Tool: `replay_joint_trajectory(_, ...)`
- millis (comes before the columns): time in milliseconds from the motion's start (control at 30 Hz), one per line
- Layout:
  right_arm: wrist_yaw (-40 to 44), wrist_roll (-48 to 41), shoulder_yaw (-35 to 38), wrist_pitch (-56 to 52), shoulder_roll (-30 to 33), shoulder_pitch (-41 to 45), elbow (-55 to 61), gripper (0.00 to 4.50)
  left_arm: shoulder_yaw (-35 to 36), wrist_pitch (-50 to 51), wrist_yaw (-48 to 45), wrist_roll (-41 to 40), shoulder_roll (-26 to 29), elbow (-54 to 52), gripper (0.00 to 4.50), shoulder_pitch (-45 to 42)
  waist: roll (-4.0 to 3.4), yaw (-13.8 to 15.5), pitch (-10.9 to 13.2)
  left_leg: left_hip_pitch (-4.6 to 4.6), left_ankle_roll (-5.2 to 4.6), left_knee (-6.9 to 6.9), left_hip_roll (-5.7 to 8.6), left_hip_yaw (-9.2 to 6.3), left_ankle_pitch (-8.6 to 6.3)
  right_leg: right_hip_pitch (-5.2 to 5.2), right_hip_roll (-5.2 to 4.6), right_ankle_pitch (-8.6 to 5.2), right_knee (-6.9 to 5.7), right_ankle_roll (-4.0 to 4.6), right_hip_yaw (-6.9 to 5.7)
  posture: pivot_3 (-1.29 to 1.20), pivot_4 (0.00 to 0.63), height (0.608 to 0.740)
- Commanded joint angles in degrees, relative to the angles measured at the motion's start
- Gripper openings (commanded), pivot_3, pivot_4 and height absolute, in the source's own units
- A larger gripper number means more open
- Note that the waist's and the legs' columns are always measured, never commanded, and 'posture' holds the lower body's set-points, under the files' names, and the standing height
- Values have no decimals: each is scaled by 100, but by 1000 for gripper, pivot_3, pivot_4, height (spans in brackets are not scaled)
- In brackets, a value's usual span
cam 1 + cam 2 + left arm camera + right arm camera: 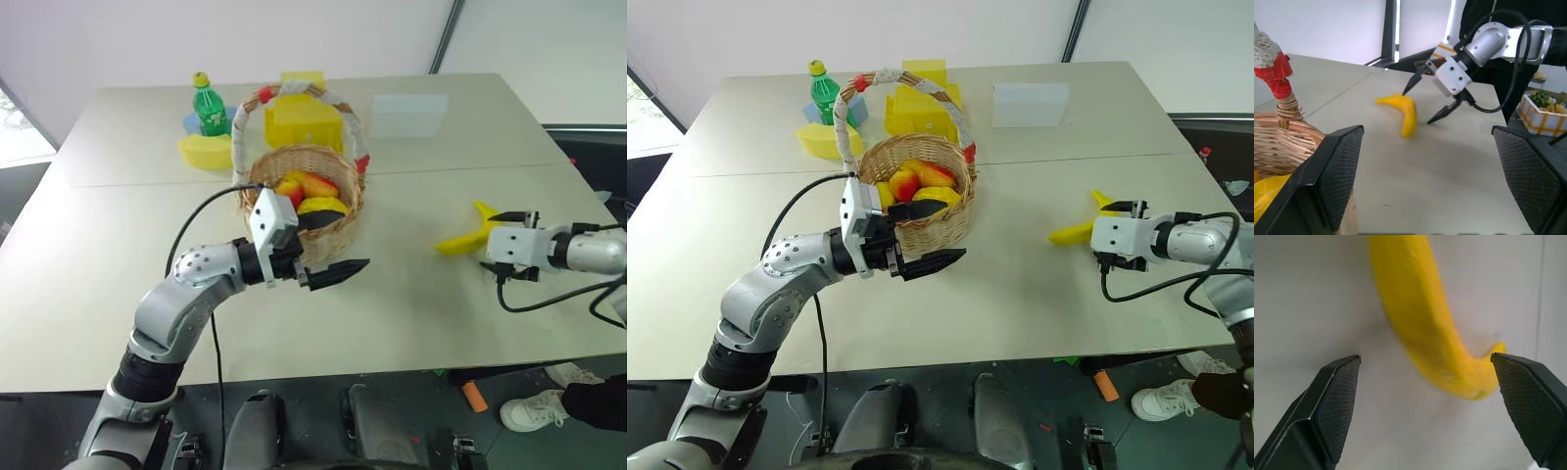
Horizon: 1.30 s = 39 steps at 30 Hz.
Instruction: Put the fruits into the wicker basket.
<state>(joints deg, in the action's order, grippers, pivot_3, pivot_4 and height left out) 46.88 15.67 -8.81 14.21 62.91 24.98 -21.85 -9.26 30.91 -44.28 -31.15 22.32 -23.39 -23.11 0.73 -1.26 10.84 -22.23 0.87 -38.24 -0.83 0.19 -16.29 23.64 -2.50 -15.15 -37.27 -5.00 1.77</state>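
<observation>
The wicker basket [328, 240] stands mid-table with several yellow and red fruits [306, 188] inside it. A yellow banana [460, 241] lies on the table to the basket's right. My right gripper [498, 245] is open just right of the banana, with its fingers on either side of the banana's near end and not touching it. The right wrist view has the banana [1420, 318] close ahead between the fingers [1332, 401]. My left gripper [936, 235] is open and empty against the basket's near side. It points right, towards the banana [1406, 113].
Behind the basket stand a green bottle [209, 106], a yellow half-moon dish [204, 150], a yellow plastic box [302, 119] and a pale clear box [409, 115]. A person's shoe [534, 409] is on the floor beyond the table's right front corner.
</observation>
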Motion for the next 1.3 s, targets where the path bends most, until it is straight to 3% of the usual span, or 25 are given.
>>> replay_joint_trajectory(33,-300,376,-185,507,-191,348,-634,4441,31,-82,45,3,4,-233,4500,52,1,-4,0,8,0,0,-1,0,0,-9,0,0,2,0,0,0,150,740)
replay_joint_trajectory(133,-287,452,-257,740,-299,543,-977,4441,48,-77,84,12,30,-260,4500,98,3,-1,0,27,0,0,-1,0,0,-29,-1,0,6,0,0,0,150,740)
replay_joint_trajectory(367,-294,487,-224,1052,-374,714,-1174,1117,92,-75,90,-3,94,-272,4500,159,2,8,0,50,-1,2,-2,2,-1,-50,-3,0,6,1,6,0,150,740)
replay_joint_trajectory(500,-344,406,-95,968,-359,664,-905,1117,195,-88,87,-14,187,-242,4500,210,0,24,1,47,-1,3,-2,1,-1,-49,-5,-1,7,1,6,0,150,740)
replay_joint_trajectory(600,-141,-48,250,653,-277,486,-76,1117,505,-120,59,-11,435,-166,4500,318,-3,15,2,46,-1,5,-2,1,-1,-46,-5,-1,7,1,6,0,150,740)
replay_joint_trajectory(733,602,-1509,871,-578,-360,166,1825,1117,1128,-127,79,-117,769,12,4500,453,-11,9,7,43,-2,9,-14,-2,-1,-38,-2,-1,4,1,6,0,150,740)
replay_joint_trajectory(867,1079,-3850,1053,-2857,-532,71,4324,1117,1768,-206,-69,-72,1256,275,4500,811,-11,32,7,36,-3,9,-18,-18,-2,-41,-7,-1,6,1,-7,0,150,740)
replay_joint_trajectory(1033,666,-4925,585,-3985,-1466,563,5357,1117,2087,-313,-90,-99,1442,462,4500,986,-6,65,6,16,-3,4,-15,-40,-3,-39,-21,-1,18,2,-32,0,150,740)
replay_joint_trajectory(1100,509,-4809,284,-4112,-1893,818,5333,1117,2123,-317,-77,-124,1428,439,4500,997,-2,70,6,8,-3,2,-12,-45,-3,-35,-25,-1,17,2,-37,0,150,740)
replay_joint_trajectory(1300,-231,-3207,-641,-3687,-2880,1674,4039,1117,2126,-220,31,-285,1311,123,4500,1042,-2,50,6,-10,-2,2,-10,-46,-2,-13,-26,-1,13,2,-38,0,150,740)
